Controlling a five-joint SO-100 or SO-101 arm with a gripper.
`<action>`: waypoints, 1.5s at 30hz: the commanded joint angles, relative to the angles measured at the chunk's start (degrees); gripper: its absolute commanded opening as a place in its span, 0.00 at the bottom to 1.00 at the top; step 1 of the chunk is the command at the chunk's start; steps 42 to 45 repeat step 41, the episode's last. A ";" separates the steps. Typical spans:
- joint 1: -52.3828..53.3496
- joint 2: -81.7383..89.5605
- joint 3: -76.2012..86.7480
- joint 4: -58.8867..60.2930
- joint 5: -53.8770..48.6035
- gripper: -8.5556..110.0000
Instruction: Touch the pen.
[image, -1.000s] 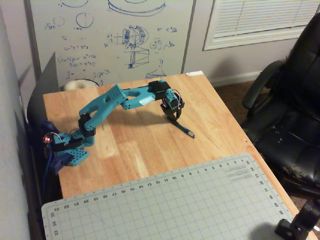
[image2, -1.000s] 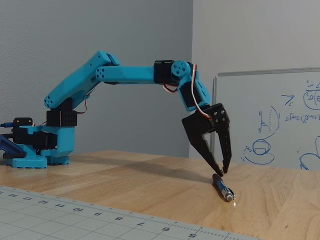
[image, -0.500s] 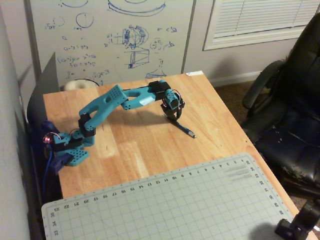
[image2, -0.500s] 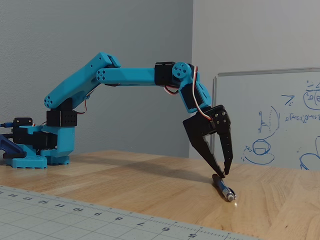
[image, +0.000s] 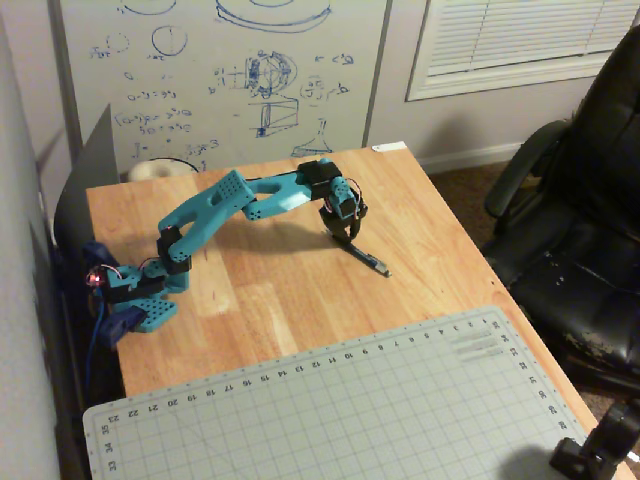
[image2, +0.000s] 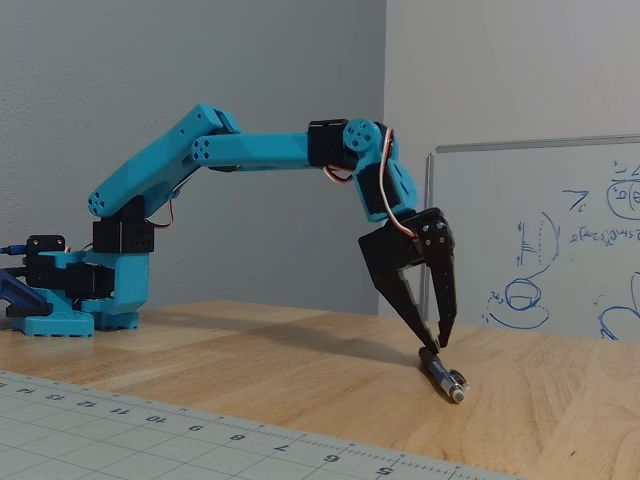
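Arm base (image2: 75, 290): bolted at the left of the wooden counter (image2: 250, 370), the teal arm stretched out to the right and bent down.
Hand (image2: 437, 342): pointing straight down, its two black fingers parted a little, holding nothing.
Pen (image2: 442, 373): lying flat on the counter directly under the fingertips; in the lower fixed view the tips look to meet its far end.
Progress: the touch looks made or all but made; little is left.
Cutting mat (image: 350, 420): nearer the camera, unused.
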 joint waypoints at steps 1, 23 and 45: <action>-0.62 4.92 -3.87 1.58 -0.62 0.08; -0.18 4.66 -3.96 2.11 -0.62 0.08; -0.26 5.27 -4.04 1.58 -0.62 0.08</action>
